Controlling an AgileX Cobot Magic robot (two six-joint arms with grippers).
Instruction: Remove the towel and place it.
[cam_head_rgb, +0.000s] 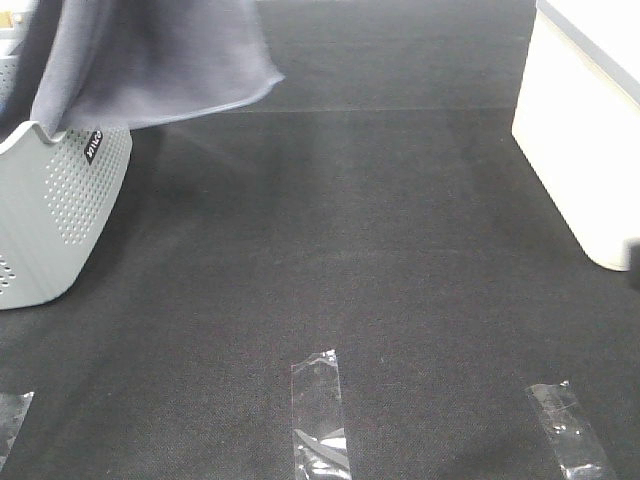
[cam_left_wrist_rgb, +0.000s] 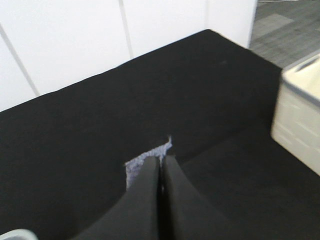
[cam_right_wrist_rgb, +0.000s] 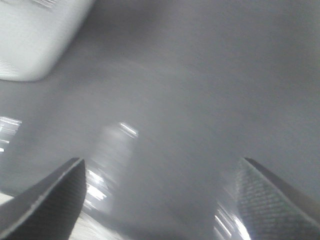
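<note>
Three strips of clear tape (cam_head_rgb: 320, 415) lie along the near edge of the one black table (cam_head_rgb: 380, 260). Of the two grippers, the right gripper (cam_right_wrist_rgb: 160, 170) hangs over bare table in a blurred view, its fingers wide apart with nothing between them.

Farther back, one grey perforated basket (cam_head_rgb: 55, 220) stands at the left and one white bin (cam_head_rgb: 580, 140) at the right, well apart.

At the left, the one towel (cam_head_rgb: 150, 60) hangs above and in front of the basket, its lower part hiding the basket's far part. Its folds run up and down. The hemmed lower edge runs out from the basket to the right, and the free corner points toward the table's middle. The upper part is cut off, so its long axis cannot be told. The left gripper (cam_left_wrist_rgb: 160, 161) has its fingers pressed together on a towel corner that pokes past the tips.
</note>
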